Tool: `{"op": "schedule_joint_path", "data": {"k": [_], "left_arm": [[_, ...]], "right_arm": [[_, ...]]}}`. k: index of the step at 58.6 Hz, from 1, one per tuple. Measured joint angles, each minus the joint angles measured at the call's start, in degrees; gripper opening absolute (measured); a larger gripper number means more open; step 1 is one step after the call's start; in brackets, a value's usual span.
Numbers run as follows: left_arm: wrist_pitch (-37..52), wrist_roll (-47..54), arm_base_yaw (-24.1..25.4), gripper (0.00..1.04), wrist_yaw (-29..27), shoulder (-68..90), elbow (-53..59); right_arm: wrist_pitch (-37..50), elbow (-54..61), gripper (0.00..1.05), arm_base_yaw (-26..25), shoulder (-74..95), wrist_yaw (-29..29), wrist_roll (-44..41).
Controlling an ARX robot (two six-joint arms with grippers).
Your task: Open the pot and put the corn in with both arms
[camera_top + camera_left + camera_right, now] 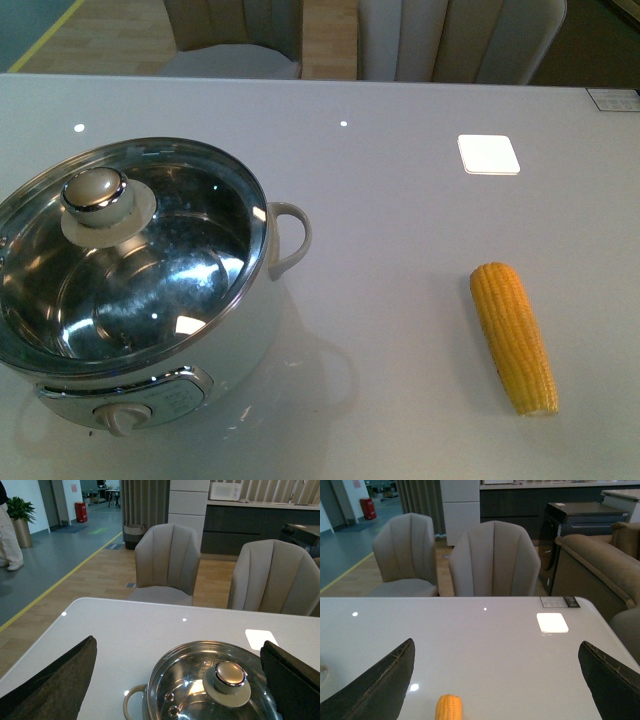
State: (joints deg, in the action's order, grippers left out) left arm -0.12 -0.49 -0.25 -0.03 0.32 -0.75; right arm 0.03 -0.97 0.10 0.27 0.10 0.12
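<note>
Corn lies on table, well apart from lidded pot

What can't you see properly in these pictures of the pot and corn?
- Pot: front view, left side cut by the picture's edge; left wrist view, lower part cut by the bottom edge.
- Corn: right wrist view, only one end shows above the bottom edge.
- Dial: front view, markings too blurred to read.
- Card: right wrist view, print too small.
- Left pincer, right pincer: only finger ends show.
</note>
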Motion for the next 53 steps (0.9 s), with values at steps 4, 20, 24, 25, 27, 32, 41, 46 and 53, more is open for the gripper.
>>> {"op": "schedule_joint_path", "data": {"k": [4,20,24,25,27,32,41,46,53], "left_arm": [[0.0,0.0,0.0,0.98,0.0,0.0,0.0],[0.0,0.0,0.0,0.98,0.0,0.0,0.0],[0.0,0.0,0.0,0.98,0.0,0.0,0.0],[0.0,0.0,0.0,0.98,0.0,0.0,0.0],[0.0,0.0,0.0,0.98,0.0,0.0,0.0],[0.0,0.0,0.0,0.98,0.0,0.0,0.0],[0.0,0.0,0.0,0.98,0.0,0.0,0.0],[-9.6,-1.16,-0.42,0.98,2.56,4.57,-3.67],[-16.83,-2.08,-4.76,0.98,1.51,14.47,-7.61]], "right_arm": [[0.0,0.0,0.96,0.0,0.0,0.02,0.0],[0.0,0.0,0.96,0.0,0.0,0.0,0.0],[0.0,0.0,0.96,0.0,0.0,0.0,0.0],[0.0,0.0,0.96,0.0,0.0,0.0,0.0],[0.0,0.0,0.96,0.0,0.0,0.02,0.0],[0.0,0.0,0.96,0.0,0.0,0.0,0.0],[0.0,0.0,0.96,0.0,0.0,0.0,0.0],[0.0,0.0,0.96,0.0,0.0,0.02,0.0],[0.0,0.0,0.96,0.0,0.0,-0.02,0.0]]}}
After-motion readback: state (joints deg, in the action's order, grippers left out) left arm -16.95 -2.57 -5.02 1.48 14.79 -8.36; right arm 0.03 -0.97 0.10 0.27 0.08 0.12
